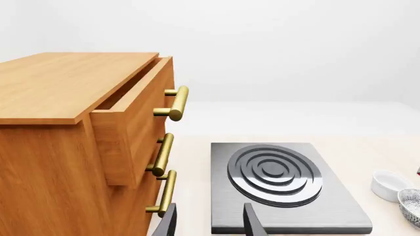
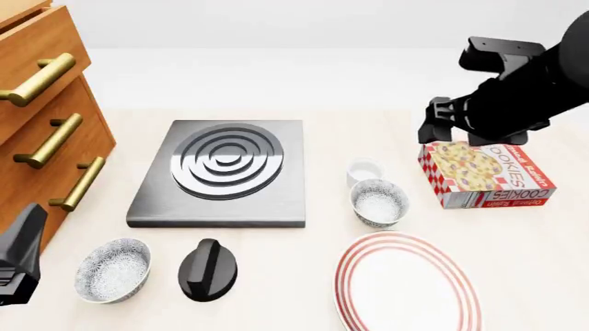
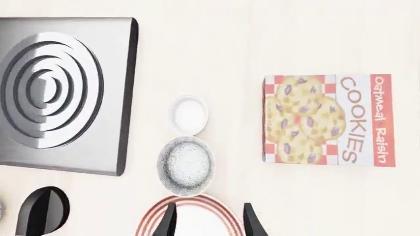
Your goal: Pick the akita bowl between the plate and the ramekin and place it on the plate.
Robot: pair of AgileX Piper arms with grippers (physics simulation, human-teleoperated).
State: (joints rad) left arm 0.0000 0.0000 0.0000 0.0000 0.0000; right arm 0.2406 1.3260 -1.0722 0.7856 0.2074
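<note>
A: Largest items on the table?
B: Item 1, wooden drawer cabinet (image 2: 41,131) at the far left, three brass handles (image 2: 52,139), top drawer standing partly open in the left wrist view. Item 2, grey hob slab (image 2: 221,176) with concentric rings, just right of the cabinet. Item 3, the plate (image 2: 407,284), white with red rings, near edge, right of centre, nothing on it.

A: Mid-size goods?
B: Item 4, cookie box (image 2: 485,174), red-and-white, lying flat at the right, under the right arm (image 2: 515,89). Item 5, black rounded object (image 2: 208,269) in front of the hob. Item 6, second speckled bowl (image 2: 112,269), near left, beside that black object.

A: And the task's bowl?
B: Item 7, the akita bowl (image 2: 378,201), upright on the table, between the plate and the ramekin (image 2: 365,169); it looks to touch the ramekin behind it, and sits just off the plate's rim. Item 8 is that ramekin, plain white, smallest piece.

A: Grippers?
B: Right gripper (image 3: 208,222) hangs above the cookie box, fingers parted with a moderate gap, holding nothing. Left gripper (image 1: 208,223) is low at the near left, facing the hob and cabinet, fingers likewise apart and empty.
</note>
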